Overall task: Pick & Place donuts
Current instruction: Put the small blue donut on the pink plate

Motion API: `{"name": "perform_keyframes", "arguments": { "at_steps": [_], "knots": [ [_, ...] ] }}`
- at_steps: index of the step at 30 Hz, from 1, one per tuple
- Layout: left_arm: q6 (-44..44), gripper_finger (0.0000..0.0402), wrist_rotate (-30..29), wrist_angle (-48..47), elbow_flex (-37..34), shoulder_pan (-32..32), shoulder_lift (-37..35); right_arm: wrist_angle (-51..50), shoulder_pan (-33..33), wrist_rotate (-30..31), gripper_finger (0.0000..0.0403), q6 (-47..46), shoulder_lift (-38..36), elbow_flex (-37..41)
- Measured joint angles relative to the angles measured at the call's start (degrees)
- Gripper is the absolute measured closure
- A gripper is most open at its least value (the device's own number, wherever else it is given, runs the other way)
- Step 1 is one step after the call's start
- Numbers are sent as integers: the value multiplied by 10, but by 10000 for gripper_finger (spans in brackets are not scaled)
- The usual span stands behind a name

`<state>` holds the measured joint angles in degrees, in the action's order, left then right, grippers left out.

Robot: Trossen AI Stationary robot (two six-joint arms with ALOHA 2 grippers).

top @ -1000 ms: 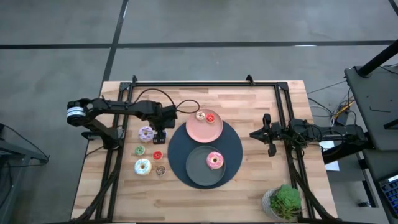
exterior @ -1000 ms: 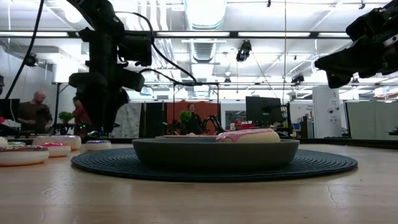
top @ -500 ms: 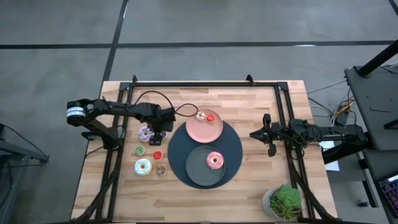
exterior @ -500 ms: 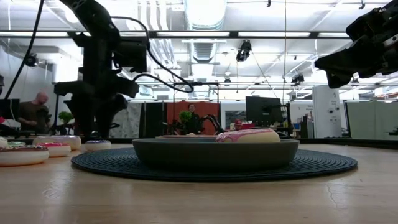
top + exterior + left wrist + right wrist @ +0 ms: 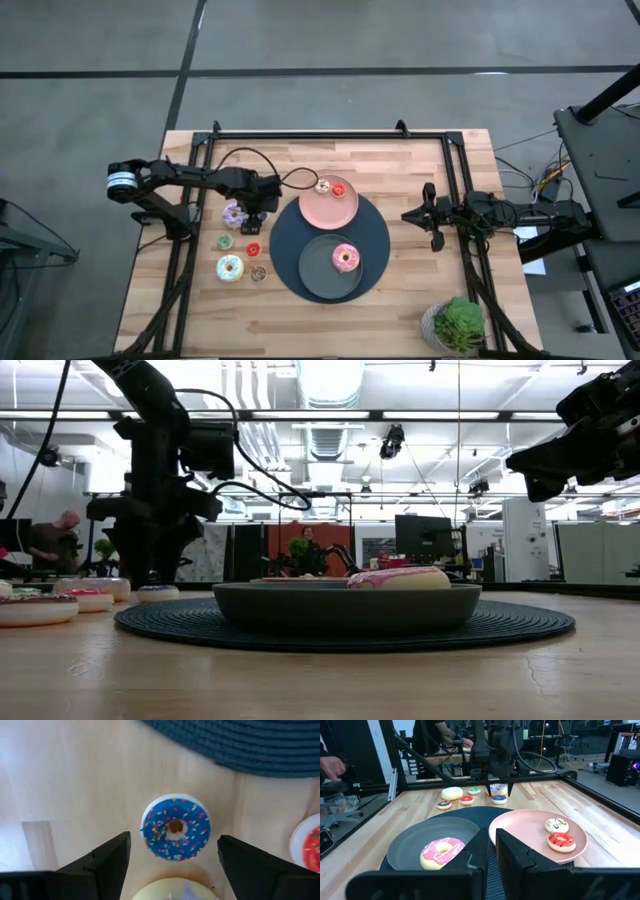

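The left gripper (image 5: 256,208) hangs low over the wooden bench (image 5: 400,290) near its left edge, just off the rim of the round dark woven mat (image 5: 378,232). Its two dark fingers (image 5: 107,862) stand wide apart, released, and between them the left wrist view shows a tiny blue-frosted toy donut with coloured sprinkles (image 5: 175,826) lying flat on the wood, untouched. Just beside it in that view sits the edge of the larger lilac-frosted donut (image 5: 235,214), and a small red-frosted donut (image 5: 253,249) lies a little nearer the bench's front edge.

More donuts lie in a loose group toward the front-left corner: a small green one (image 5: 225,242), a larger white sprinkled one (image 5: 229,268), and a small tan one (image 5: 258,273).

On the mat rest two plates. The round pink plate (image 5: 318,210) carries a small white donut with dark drizzle (image 5: 322,185) and a small red one (image 5: 339,189) — both near its far rim. The round dark grey plate (image 5: 318,276), touching the pink plate's near rim, holds the larger pink-frosted donut (image 5: 346,257).

The right gripper (image 5: 431,215) waits raised near the bench's right edge, well apart from the plates, its fingers (image 5: 515,855) drawn nearly together with nothing between them. A small green potted plant (image 5: 455,325) stands at the front-right corner.
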<state>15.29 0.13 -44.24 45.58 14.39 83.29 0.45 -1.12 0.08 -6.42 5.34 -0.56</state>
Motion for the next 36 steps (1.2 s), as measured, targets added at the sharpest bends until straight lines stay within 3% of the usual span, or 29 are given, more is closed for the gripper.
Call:
{"name": "perform_keyframes", "arguments": {
  "at_steps": [36],
  "knots": [
    [-3, 139, 1, 44, -10, -3, 39, 0, 0, 0, 374, 0, 0, 0]
  ]
}}
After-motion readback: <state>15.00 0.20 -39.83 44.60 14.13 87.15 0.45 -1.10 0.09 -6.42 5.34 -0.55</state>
